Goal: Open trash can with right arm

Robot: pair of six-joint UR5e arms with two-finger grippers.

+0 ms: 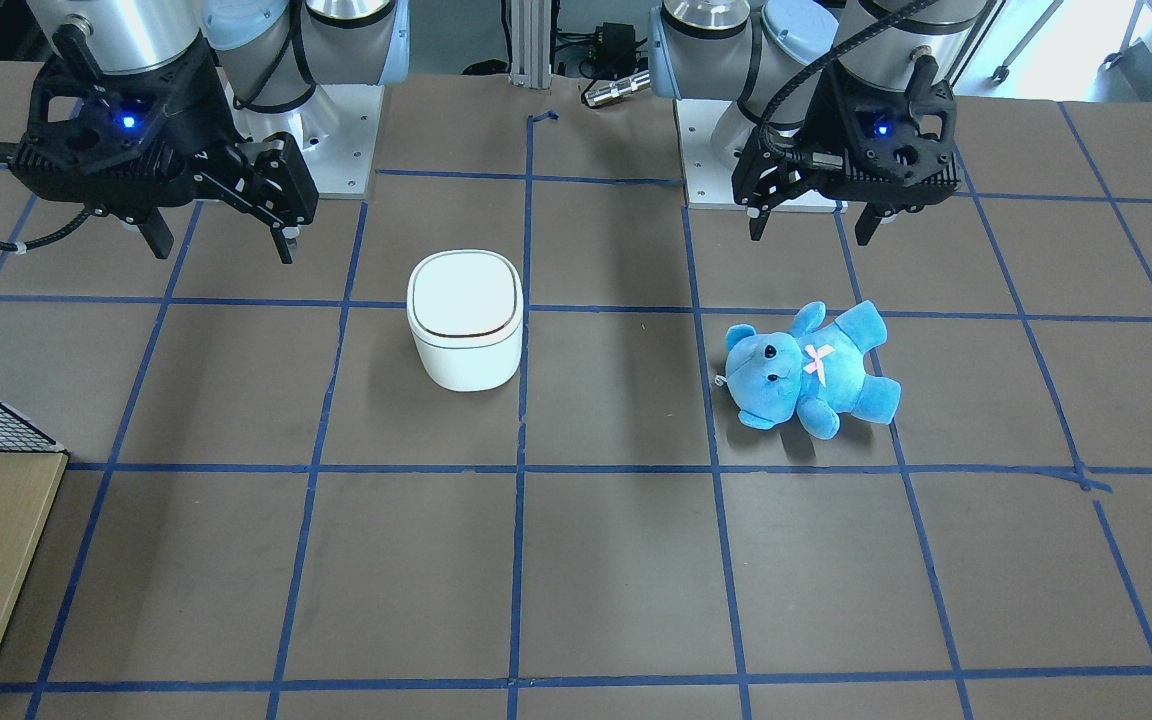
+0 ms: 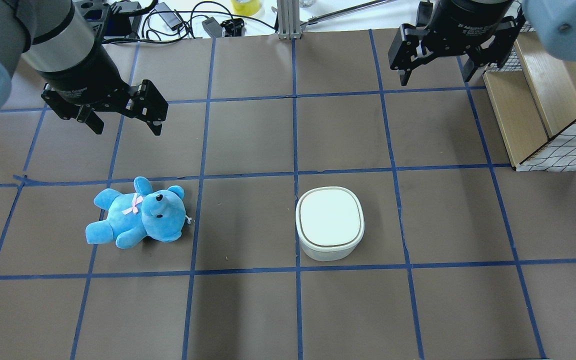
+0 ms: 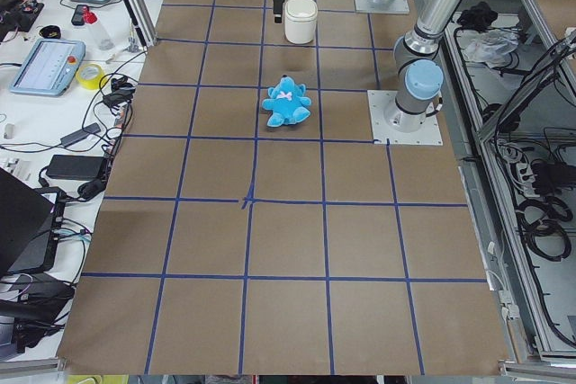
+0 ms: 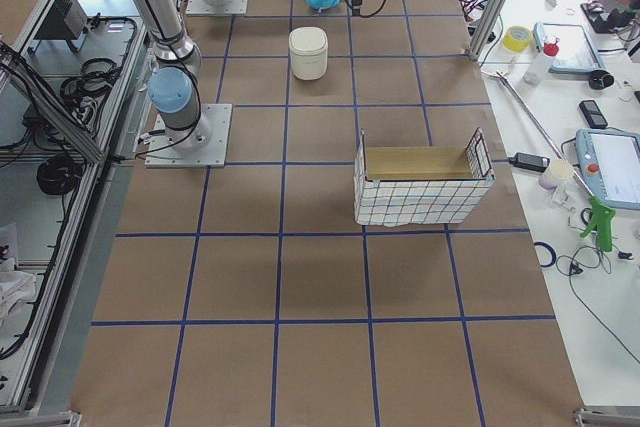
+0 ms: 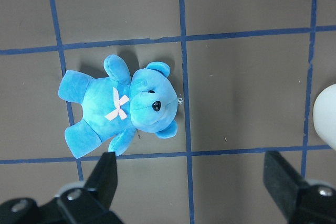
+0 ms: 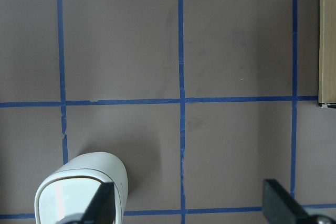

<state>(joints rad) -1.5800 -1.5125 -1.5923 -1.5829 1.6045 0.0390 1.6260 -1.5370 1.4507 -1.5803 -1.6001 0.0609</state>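
Note:
The white trash can (image 1: pixel 464 320) stands upright near the table's middle with its lid shut flat; it also shows in the overhead view (image 2: pixel 329 223) and at the lower left of the right wrist view (image 6: pixel 79 192). My right gripper (image 1: pixel 219 248) is open and empty, raised above the table and off to the can's side, apart from it; in the overhead view (image 2: pixel 436 79) it hangs beyond the can. My left gripper (image 2: pixel 128 130) is open and empty above a blue teddy bear (image 2: pixel 138 213).
The teddy bear (image 1: pixel 811 365) lies on its back on the robot's left side of the table. A wire-mesh crate with wooden boards (image 2: pixel 543 100) stands at the right edge near my right gripper. Cables and devices lie along the table's far edge.

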